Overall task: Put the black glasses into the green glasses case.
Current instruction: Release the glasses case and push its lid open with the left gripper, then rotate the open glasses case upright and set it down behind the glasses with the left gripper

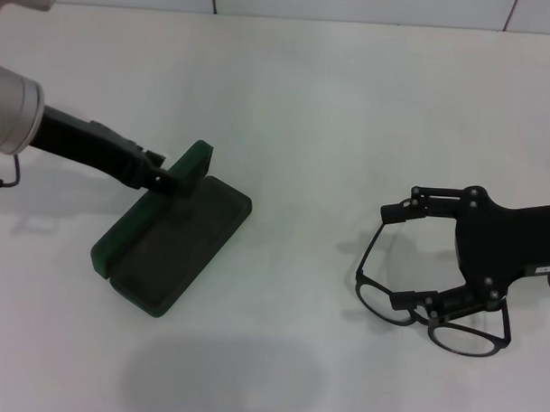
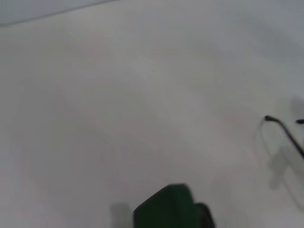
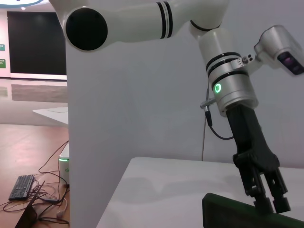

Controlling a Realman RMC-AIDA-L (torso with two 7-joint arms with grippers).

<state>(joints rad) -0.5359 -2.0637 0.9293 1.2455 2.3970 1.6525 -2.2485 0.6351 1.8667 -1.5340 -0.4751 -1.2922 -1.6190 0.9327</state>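
Head view: left gripper (image 1: 170,178) partly open at raised lid of open green glasses case (image 1: 170,247); right gripper (image 1: 402,256) spread wide astride black glasses (image 1: 431,318), far right

The open glasses case (image 1: 170,247) lies left — the glasses (image 1: 416,306) well right.

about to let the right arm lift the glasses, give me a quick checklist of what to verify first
1. Green glasses case open, interior facing up: ok.
2. Left gripper partly open at the raised lid: ok.
3. Right gripper open and straddling the black glasses: ok.
4. Glasses flat on the table, apart from the case: ok.
5. Right fingers touching the frame: cannot tell.
6. Glasses gripped: not ok, not yet.
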